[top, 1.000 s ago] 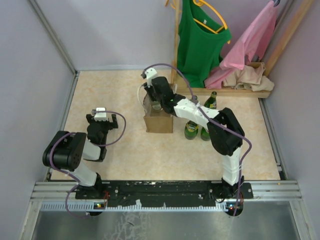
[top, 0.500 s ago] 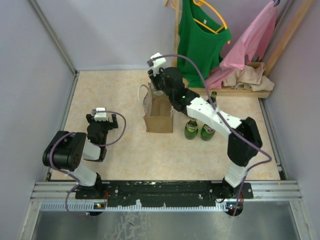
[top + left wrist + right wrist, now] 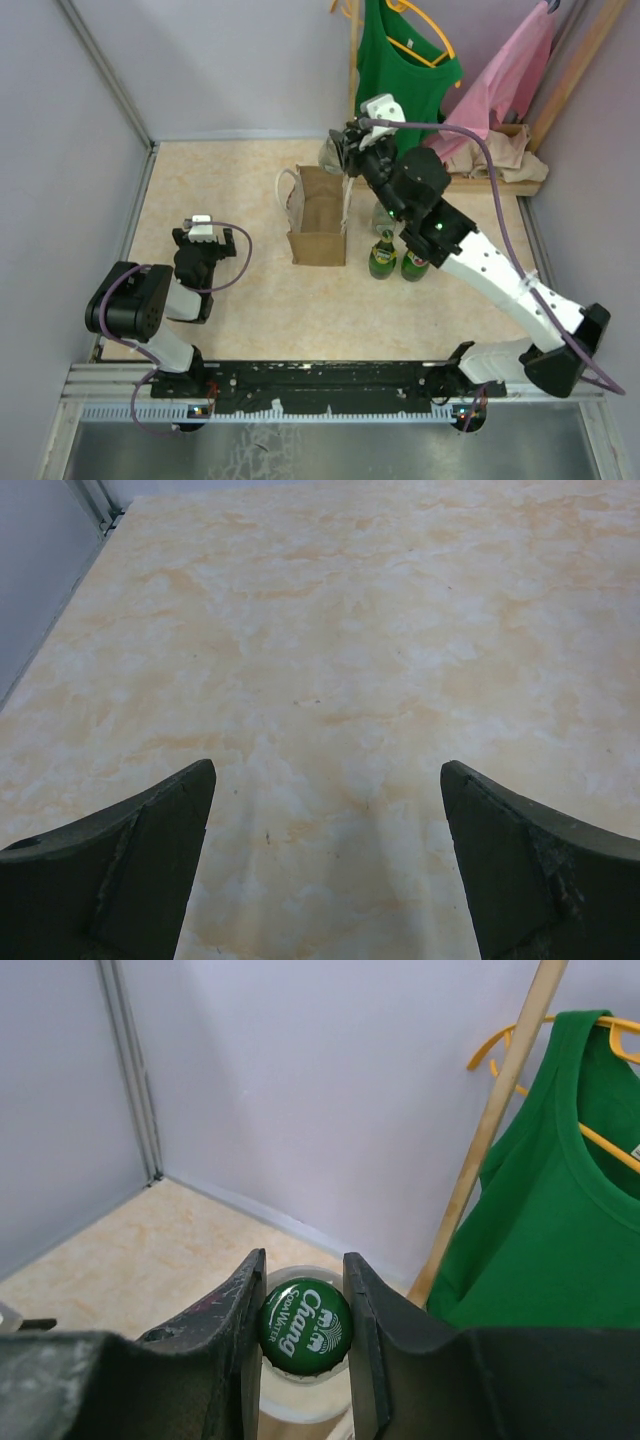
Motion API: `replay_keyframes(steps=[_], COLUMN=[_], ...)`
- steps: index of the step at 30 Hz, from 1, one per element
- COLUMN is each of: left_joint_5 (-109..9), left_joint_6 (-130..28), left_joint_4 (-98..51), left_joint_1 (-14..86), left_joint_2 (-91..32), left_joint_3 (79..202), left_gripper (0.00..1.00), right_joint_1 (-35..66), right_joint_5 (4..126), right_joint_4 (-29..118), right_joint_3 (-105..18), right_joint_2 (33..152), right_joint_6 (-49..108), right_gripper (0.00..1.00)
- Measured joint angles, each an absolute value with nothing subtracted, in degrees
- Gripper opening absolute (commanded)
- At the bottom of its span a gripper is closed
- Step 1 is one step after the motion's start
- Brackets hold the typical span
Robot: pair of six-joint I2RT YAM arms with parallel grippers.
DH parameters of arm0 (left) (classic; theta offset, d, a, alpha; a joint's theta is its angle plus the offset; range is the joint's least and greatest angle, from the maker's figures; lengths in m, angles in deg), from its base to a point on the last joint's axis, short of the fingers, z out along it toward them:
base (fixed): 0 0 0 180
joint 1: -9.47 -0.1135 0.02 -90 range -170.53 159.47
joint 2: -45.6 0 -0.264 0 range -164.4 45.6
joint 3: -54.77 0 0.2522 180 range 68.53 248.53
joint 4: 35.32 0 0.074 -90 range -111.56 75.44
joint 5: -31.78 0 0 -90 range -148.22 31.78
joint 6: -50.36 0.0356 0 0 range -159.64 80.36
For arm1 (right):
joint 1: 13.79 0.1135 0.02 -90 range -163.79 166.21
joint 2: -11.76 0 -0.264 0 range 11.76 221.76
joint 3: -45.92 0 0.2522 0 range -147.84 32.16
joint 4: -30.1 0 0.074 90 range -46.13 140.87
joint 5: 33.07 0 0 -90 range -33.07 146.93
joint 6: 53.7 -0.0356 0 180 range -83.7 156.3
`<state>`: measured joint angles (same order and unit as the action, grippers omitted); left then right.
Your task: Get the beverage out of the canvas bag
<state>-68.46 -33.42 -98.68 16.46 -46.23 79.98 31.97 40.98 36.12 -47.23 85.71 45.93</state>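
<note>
**Grip state.** The right hand (image 3: 348,152) is closed on the clear bottle with a green printed cap (image 3: 305,1327). In the right wrist view the cap sits squarely between the two fingers (image 3: 235,1305), and both appear to press against it.

**Change.** One second ago this hand was lowered into the mouth of the tan-brown fabric tote bag with white looped handles (image 3: 318,240). Half a second ago it stood over the far rim. It is now raised and displaced to the right and rear. The bottle hangs beneath it, overlapping the bag's far rim in the top view and to the left of the green sleeveless shirt (image 3: 400,90). The bag stands upright in the same place with its mouth open. No other bottle is visible inside it.

**Meaning for the task.** The extraction is judged essentially complete. What remains is to set the bottle down on the pale marbled surface (image 3: 330,630). Two green glass bottles (image 3: 383,257) stand just right of the bag, so the set-down spot should be chosen apart from them. The bottle is held at the cap end only, so it may swing or slip.

**Left hand.** The left hand (image 3: 205,238) has its fingers wide apart and holds nothing. It sits low over bare surface, well left of the bag, and has not moved.
</note>
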Motion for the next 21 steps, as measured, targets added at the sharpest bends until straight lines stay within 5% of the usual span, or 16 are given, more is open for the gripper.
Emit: replay_keyframes(steps=[21], left_joint_5=[-68.46], left_joint_6=[-33.42], left_joint_4=[-98.68], left_joint_1=[16.46], left_joint_2=[-46.23], left_joint_3=[79.98], left_gripper=[1.00], right_joint_1=[34.11], right_joint_5=[21.71], right_joint_4=[46.74], right_joint_3=[-35.98], right_joint_2=[73.15], right_joint_6=[45.75], right_gripper=[0.00])
